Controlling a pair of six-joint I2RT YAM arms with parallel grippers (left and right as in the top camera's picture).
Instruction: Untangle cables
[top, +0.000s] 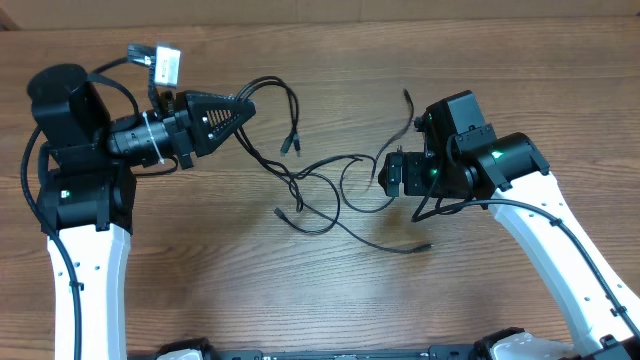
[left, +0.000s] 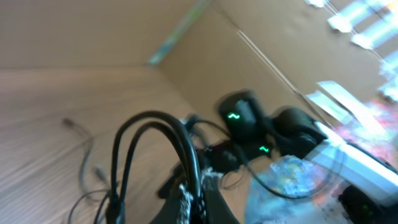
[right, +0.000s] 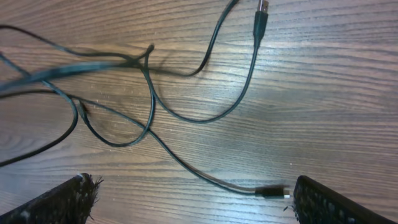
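Several thin black cables lie tangled on the wooden table between the two arms. My left gripper is shut on two cables, which arc up from its tip as a raised loop. In the left wrist view that loop rises from between the shut fingers. My right gripper hangs open over the right side of the tangle. In the right wrist view its fingers stand wide apart, and a silver-tipped plug lies on the table just inside the right finger. Nothing is between them.
Loose plug ends lie at the front, the middle and the back right. A white tag sticks up from the left arm. A cardboard wall stands behind the table.
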